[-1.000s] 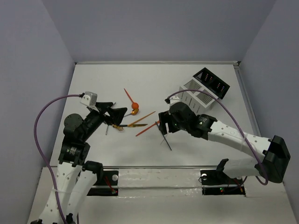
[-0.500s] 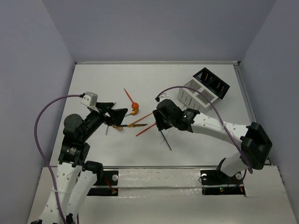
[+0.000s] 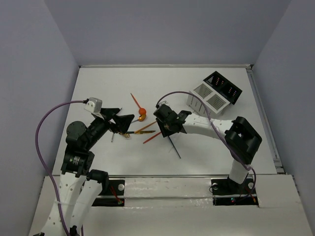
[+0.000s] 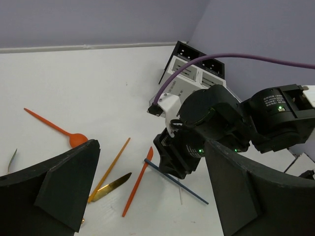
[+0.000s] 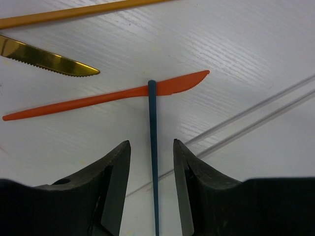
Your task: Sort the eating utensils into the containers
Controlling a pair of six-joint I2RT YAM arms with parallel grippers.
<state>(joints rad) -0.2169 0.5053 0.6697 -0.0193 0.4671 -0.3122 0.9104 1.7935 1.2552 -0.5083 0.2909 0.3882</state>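
Since the dark stick (image 5: pixel 152 113) lies across the orange knife (image 5: pixel 98 99) mid-frame, the right gripper (image 5: pixel 151 147) straddles it, jaws apart, probably to lift it first.

1. The thin stick (image 5: pixel 153 123) lay between the right gripper's (image 5: pixel 151 145) parted fingers, its tip across the plastic knife (image 5: pixel 98 100).
2. The serrated knife (image 5: pixel 47 59) lay beyond that knife, farther from the gripper.
3. The caddy (image 3: pixel 205 99) stood far right on the table (image 3: pixel 123 78), with the box (image 3: pixel 224 84) joined behind it.
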